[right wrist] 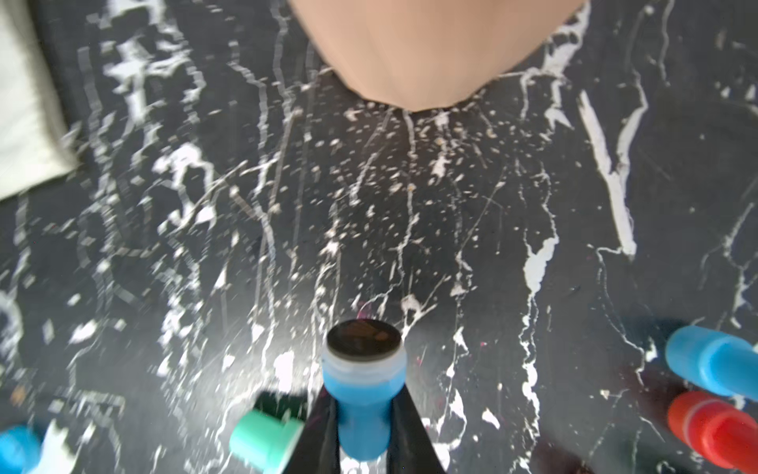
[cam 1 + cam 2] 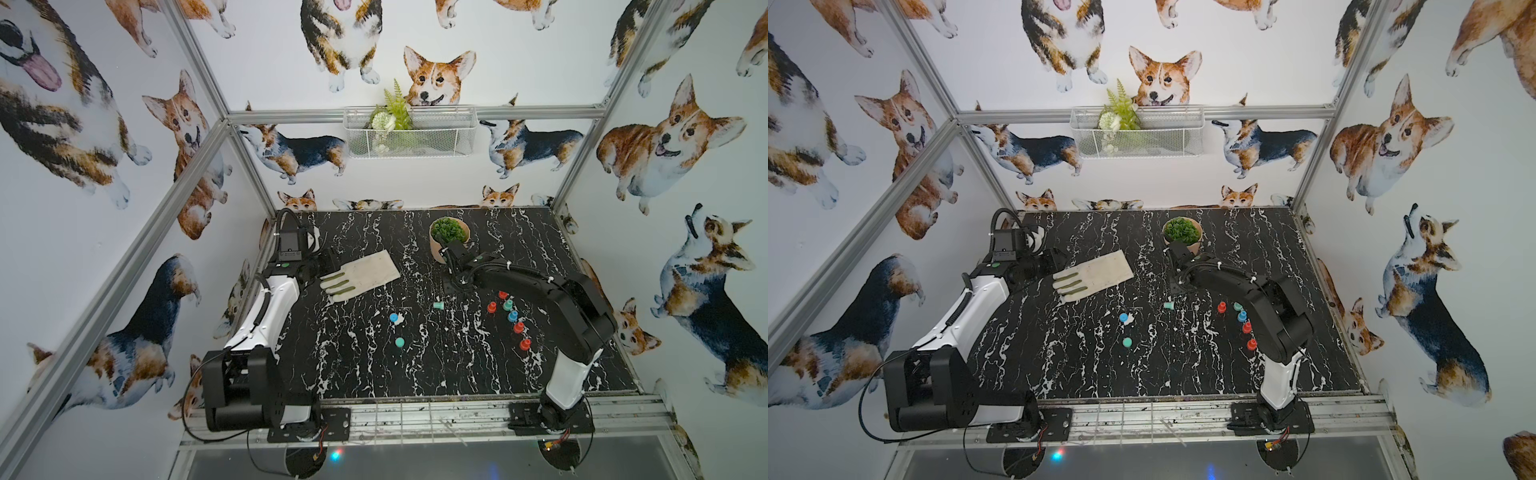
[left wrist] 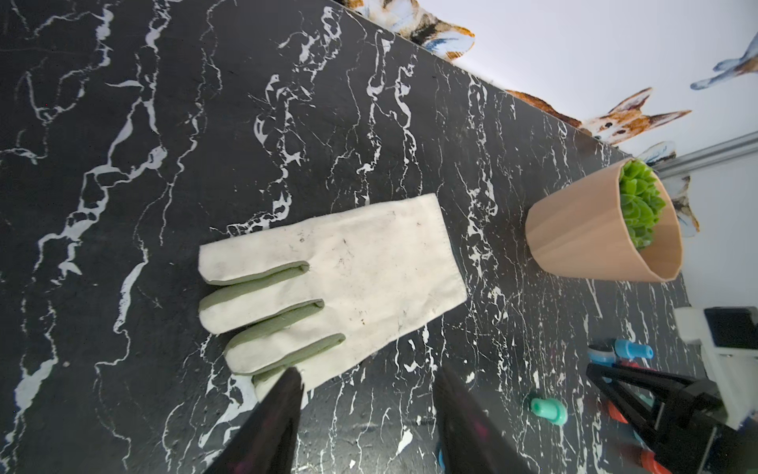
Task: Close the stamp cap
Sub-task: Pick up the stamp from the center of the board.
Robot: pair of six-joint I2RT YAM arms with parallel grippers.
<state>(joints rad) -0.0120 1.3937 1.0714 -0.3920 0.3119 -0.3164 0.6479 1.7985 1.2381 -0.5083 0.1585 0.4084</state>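
- The right hand (image 1: 364,410) is clamped on the blue stamp (image 1: 363,381); the stamp's dark face is uncovered and turned toward the pot (image 1: 430,49).
- A blue cap (image 2: 393,318) lies near the middle of the table (image 2: 353,374), well apart from the right hand.
- A teal cap (image 2: 400,342) lies just beside it, nearer the front edge.
- A teal stamp (image 2: 438,306) lies on its side between the blue cap and the right hand.
- A row of stamps (image 2: 513,316) stands toward the right edge.
- The left hand (image 3: 369,381) is held with jaws apart and nothing between them, at the finger end of the glove (image 3: 328,279).
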